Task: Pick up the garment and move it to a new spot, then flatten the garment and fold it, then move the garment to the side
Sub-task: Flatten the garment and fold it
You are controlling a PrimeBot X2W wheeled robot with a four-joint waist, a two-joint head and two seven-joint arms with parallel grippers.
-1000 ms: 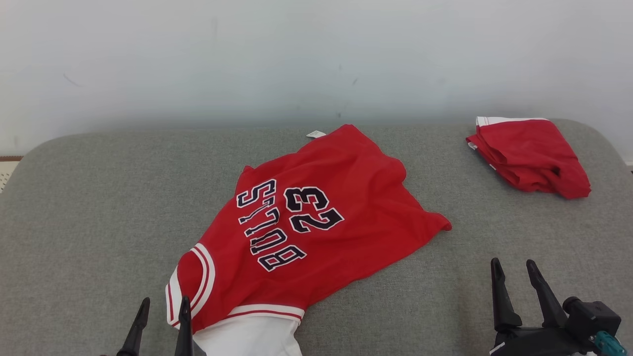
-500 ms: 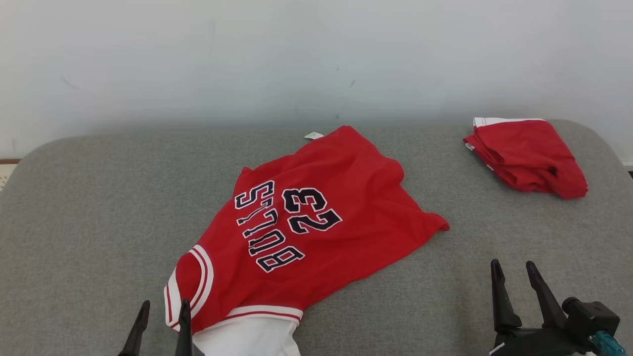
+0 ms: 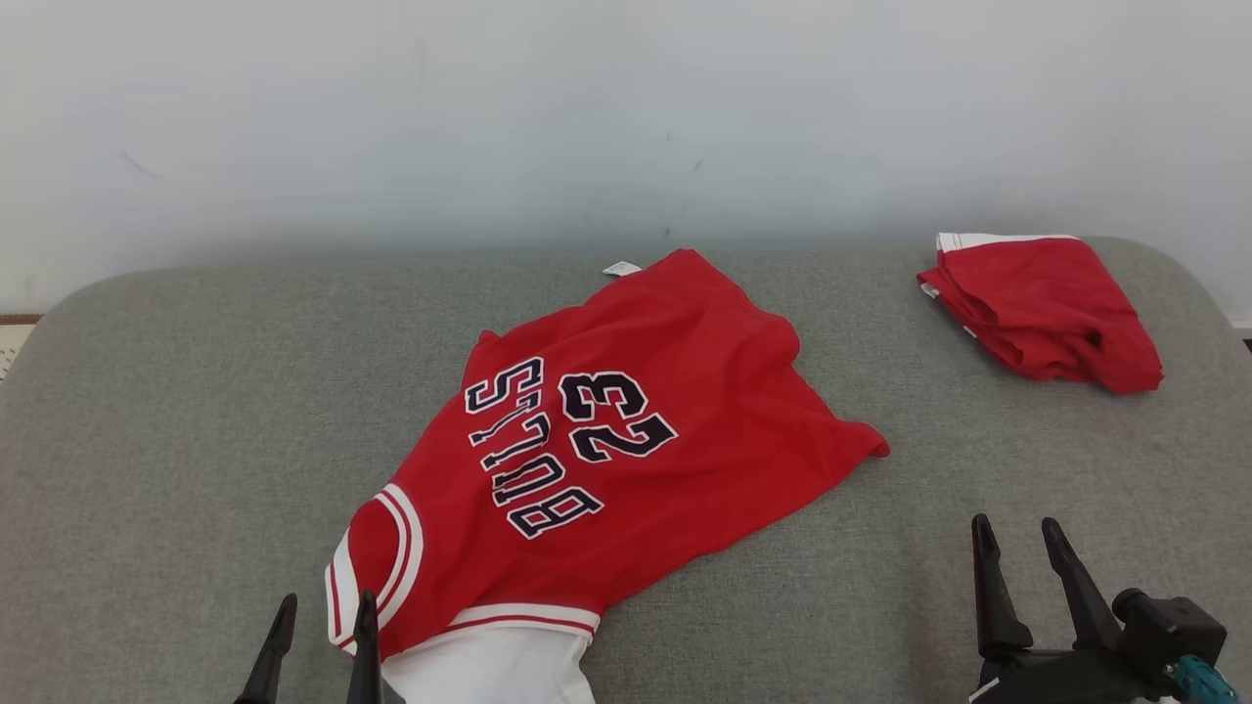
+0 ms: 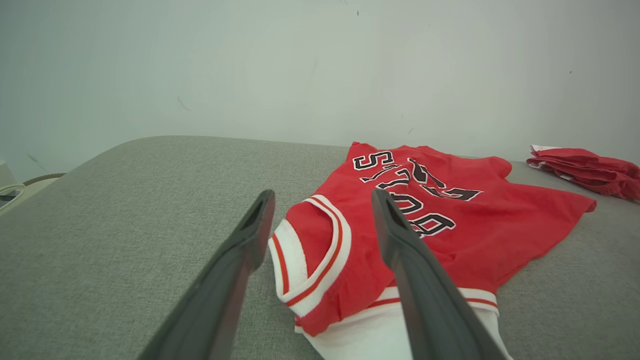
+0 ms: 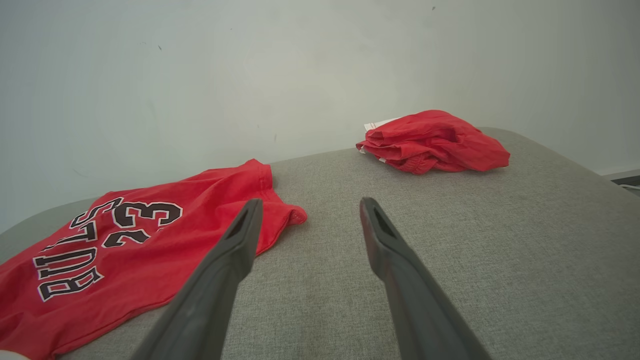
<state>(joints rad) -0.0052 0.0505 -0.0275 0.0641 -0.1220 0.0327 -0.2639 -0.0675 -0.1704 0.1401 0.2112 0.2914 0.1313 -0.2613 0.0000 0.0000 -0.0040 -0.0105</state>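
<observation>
The right gripper (image 5: 310, 202) holds its dark fingers apart over the grey fabric cushion (image 5: 500, 240). A red BULLS 23 jersey (image 5: 150, 240) lies spread alongside; a bunched red garment (image 5: 435, 142) sits at the cushion's far edge.

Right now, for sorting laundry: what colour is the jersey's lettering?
Dark, outlined in white, on the red jersey; clearest in the head view.

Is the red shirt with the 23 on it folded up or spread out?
Spread out, not neatly: the jersey lies open on the grey surface, its number showing, but its edges are creased.
</observation>
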